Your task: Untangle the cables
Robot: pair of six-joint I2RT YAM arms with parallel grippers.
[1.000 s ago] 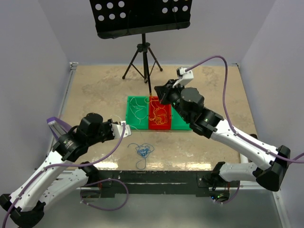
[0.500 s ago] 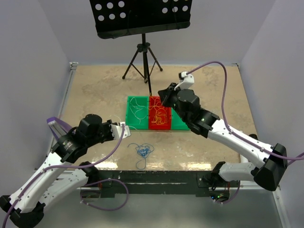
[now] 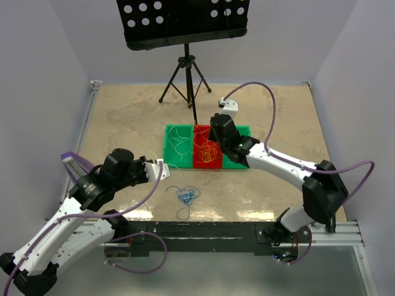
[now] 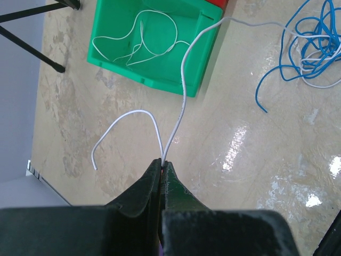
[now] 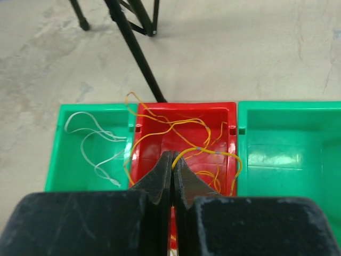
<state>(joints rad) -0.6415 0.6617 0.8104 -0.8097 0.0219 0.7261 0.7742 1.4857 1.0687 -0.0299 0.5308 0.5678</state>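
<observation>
L gripper (image 4: 161,161) pinched tight on a white cable (image 4: 183,90), tips closed w/ no gap. The strand runs from there into the blue/white clump (image 3: 187,196) near the table's (image 3: 123,117) near edge, midway across. R gripper (image 5: 171,157) also closed, over the red bin (image 5: 186,108) at table centre. Yellow cables (image 5: 160,130) lie at its tips; can't tell if one's pinched. Risks: pulling the white strand prob. drags the whole clump or tightens the knot, and wire this thin could slip from the tips. One yellow loop overhangs the bin's far rim and may spill. No labels or writing legible.
</observation>
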